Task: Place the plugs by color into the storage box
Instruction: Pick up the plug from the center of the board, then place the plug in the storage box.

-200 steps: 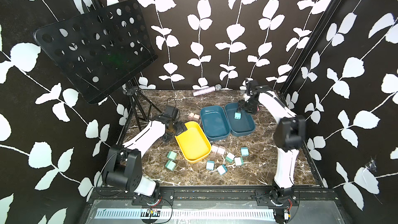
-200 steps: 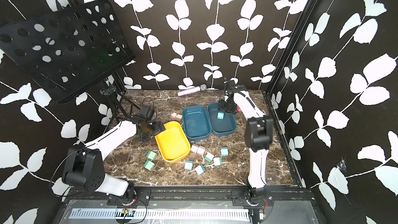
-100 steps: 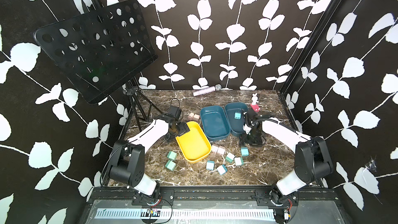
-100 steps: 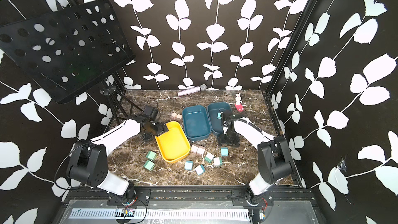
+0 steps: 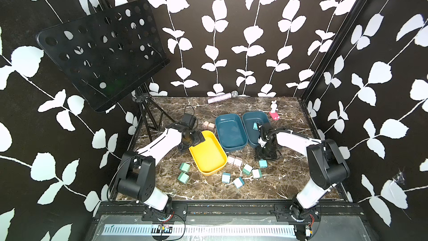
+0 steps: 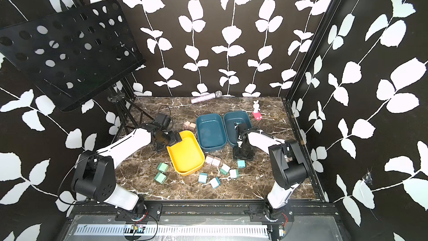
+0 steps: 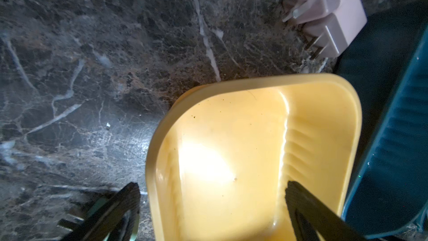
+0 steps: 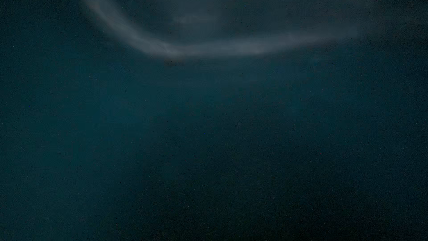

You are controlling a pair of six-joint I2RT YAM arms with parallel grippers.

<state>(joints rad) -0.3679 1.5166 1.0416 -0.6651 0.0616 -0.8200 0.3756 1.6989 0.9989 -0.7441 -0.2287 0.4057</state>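
Note:
Three trays form the storage box: a yellow one [image 5: 209, 173] and two dark blue ones [image 5: 229, 130] [image 5: 251, 115]. One light blue plug [image 5: 255, 125] lies in the right blue tray. On the table lie other plugs: two teal-green [image 5: 184, 172], beige pairs [image 5: 208, 125] [image 5: 234, 160], and several light blue or teal ones [image 5: 247, 169]. My left gripper [image 5: 198, 139] [image 7: 212, 186] is open, straddling the yellow tray's corner rim [image 7: 231, 84]. My right gripper [image 5: 265, 156] [image 6: 242, 155] points down at the table just behind a light blue plug [image 5: 262, 163]. Its jaws are hidden, and the right wrist view is a dark teal blur.
A black perforated music stand [image 5: 104, 49] on a tripod [image 5: 148, 117] overhangs the back left. A microphone [image 5: 222, 97] lies by the back wall. A white rabbit toy [image 5: 274, 110] stands at the back right. Two beige plugs [image 7: 333, 15] lie beside the blue tray [image 7: 393, 135].
My right arm came away from above the right blue tray, leaving a light blue plug there, and dropped to the table in front of it. The left gripper stayed at the yellow tray.

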